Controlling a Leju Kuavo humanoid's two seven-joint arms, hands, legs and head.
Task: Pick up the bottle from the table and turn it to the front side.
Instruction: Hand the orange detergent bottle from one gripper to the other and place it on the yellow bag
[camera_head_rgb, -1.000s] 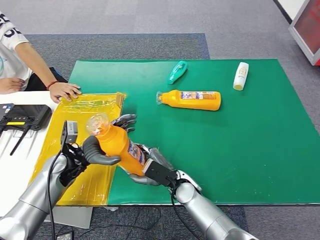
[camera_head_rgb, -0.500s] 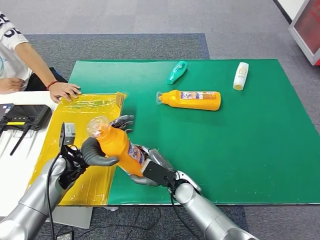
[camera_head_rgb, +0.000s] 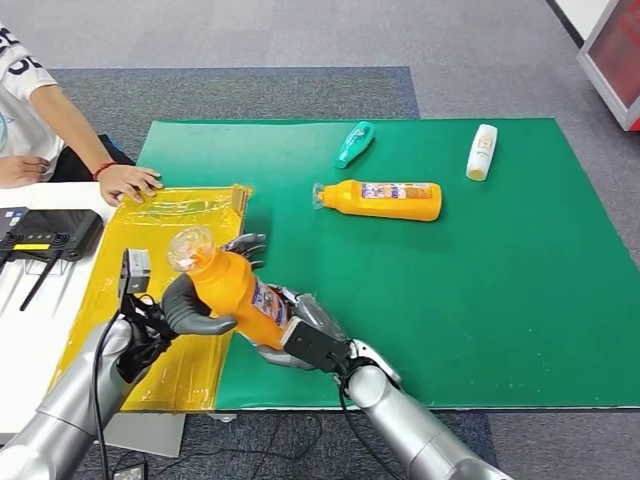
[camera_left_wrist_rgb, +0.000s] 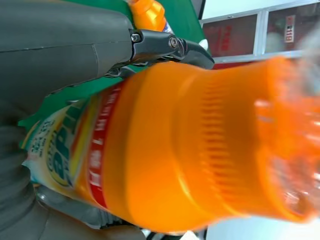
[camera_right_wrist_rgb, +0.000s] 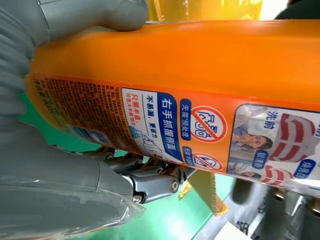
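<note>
Green matting (camera_head_rgb: 490, 280) covered the table, with a yellow sheet (camera_head_rgb: 162, 300) at its left end. Above their seam, both hands grasped one orange bottle (camera_head_rgb: 230, 290) tilted in the air: left hand (camera_head_rgb: 185, 305) around its neck end, right hand (camera_head_rgb: 298, 335) around its base.

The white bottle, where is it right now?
In the head view the white bottle lies near the far right corner of the green mat, right of the orange bottle lying on the mat.
</note>
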